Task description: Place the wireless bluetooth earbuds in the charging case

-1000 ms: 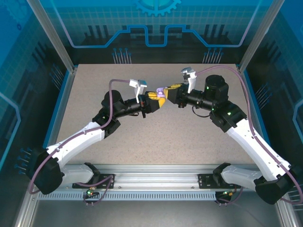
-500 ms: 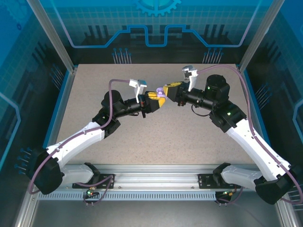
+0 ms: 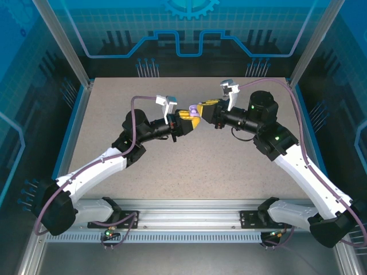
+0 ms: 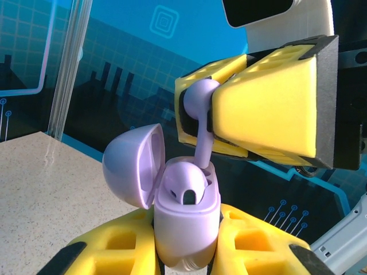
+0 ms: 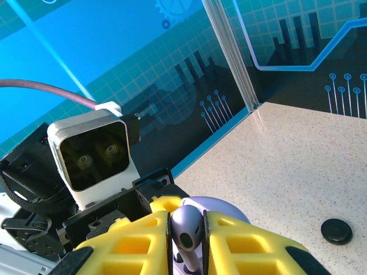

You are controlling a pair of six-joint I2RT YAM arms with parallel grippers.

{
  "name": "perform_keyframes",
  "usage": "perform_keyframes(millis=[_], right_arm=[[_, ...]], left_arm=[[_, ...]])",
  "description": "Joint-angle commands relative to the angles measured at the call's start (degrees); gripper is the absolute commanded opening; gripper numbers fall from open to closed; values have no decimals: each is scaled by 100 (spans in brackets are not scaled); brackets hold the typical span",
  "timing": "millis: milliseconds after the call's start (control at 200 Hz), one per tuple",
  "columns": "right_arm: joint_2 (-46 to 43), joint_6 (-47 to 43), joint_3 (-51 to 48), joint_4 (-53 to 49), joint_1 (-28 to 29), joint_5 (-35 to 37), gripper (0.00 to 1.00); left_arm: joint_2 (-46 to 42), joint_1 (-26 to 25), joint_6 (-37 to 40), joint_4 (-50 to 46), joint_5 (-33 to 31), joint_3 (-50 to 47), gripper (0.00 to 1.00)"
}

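Observation:
My left gripper (image 4: 186,249) is shut on a pale lilac charging case (image 4: 186,229), held upright with its lid (image 4: 129,163) swung open to the left. One lilac earbud (image 4: 183,182) sits in the case. Just above it, my right gripper (image 5: 186,235) is shut on a second lilac earbud (image 5: 186,226) by its head. Its stem (image 4: 203,146) points down, and its lower end reaches the case's opening behind the seated earbud. In the top view both grippers (image 3: 192,120) (image 3: 205,107) meet above the table's middle. The lilac earbuds are in view.
A small round black object (image 5: 336,231) lies on the speckled table (image 3: 229,160) to the right in the right wrist view. Blue panel walls (image 3: 189,34) and metal posts (image 5: 232,54) enclose the table's back and sides.
The right gripper has shifted slightly with the earbud, staying over the case. The left arm and the case have held still.

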Motion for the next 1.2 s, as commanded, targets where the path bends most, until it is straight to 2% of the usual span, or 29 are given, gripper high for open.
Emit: perform_keyframes(millis=[0,380,760,905,1131,1196], right_arm=[[-51,36,-43,162,119,30,20],[11,38,-26,173,166,31,20],[-34,-223,70,-223,181,145,22],[-50,-281,115,-315,189,144,26],[-105,-376,184,-475,189,301,41],[-112,-412,218,-527,191,323,42]], left_arm=[[-122,-59,-52,295,-90,204,0],[-78,-56,-105,381,-114,193,0],[-175,-58,-64,349,-166,163,0],[-177,-60,-28,327,-133,175,0],[-178,-65,33,225,-76,202,0],[-196,-68,68,176,-87,204,0]])
